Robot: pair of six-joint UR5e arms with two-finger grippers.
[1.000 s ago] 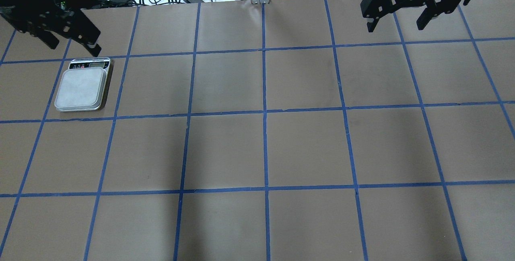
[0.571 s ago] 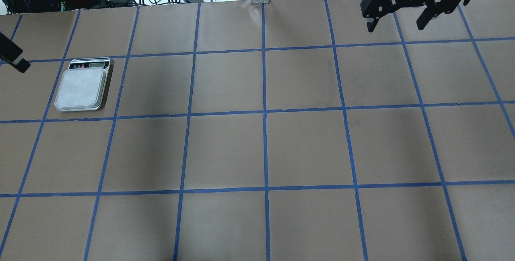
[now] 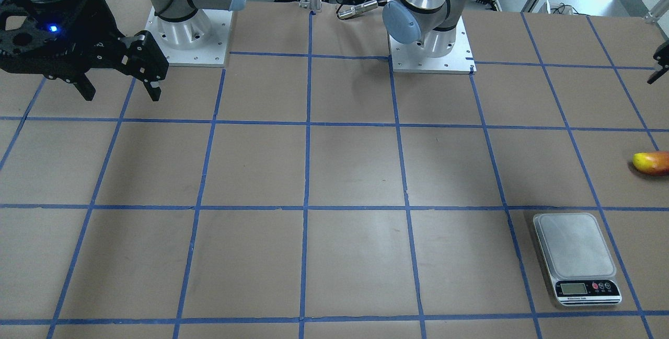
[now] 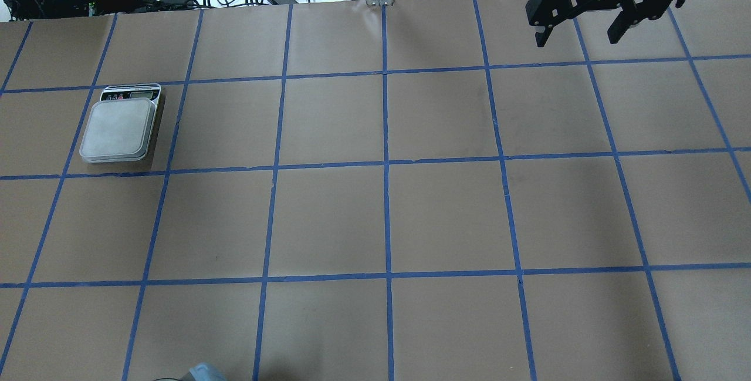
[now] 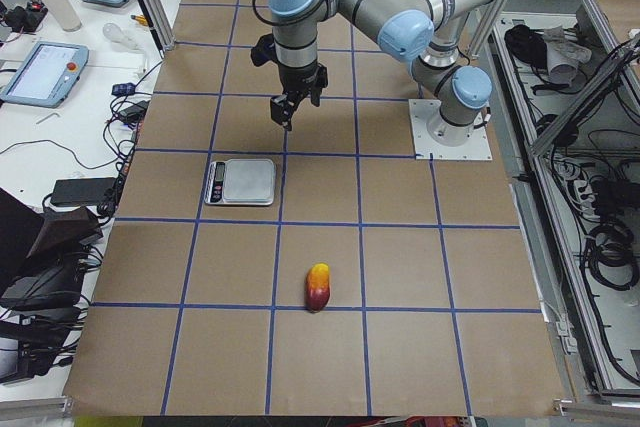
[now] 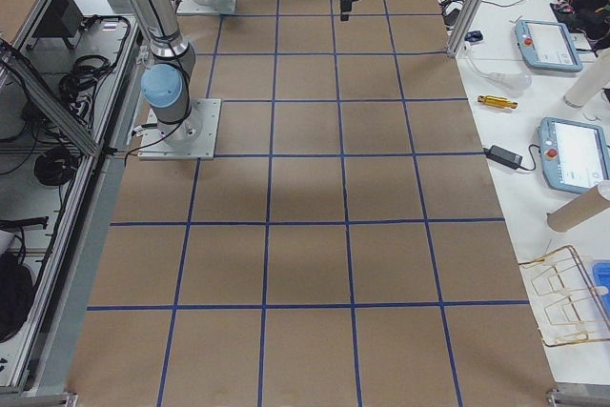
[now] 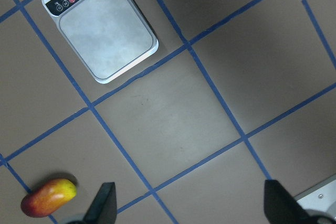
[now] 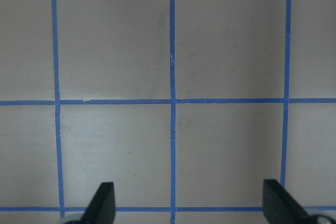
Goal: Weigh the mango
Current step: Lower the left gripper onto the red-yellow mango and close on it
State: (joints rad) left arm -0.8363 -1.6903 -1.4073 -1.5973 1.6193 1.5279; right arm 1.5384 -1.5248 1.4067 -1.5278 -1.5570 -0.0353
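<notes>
Brown taped bench. Nearest, mango lies on a grid line, well apart from the bare scale. Left pincer, spread and empty, has swung leftward off the scale; pickup probably next. Farthest, right pincer spread, idle.

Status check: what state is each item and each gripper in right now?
scale: platform bare, display unreadable.
mango: lying loose, off the scale, ungrasped.
left gripper: open, empty.
right gripper: open, empty.
</notes>
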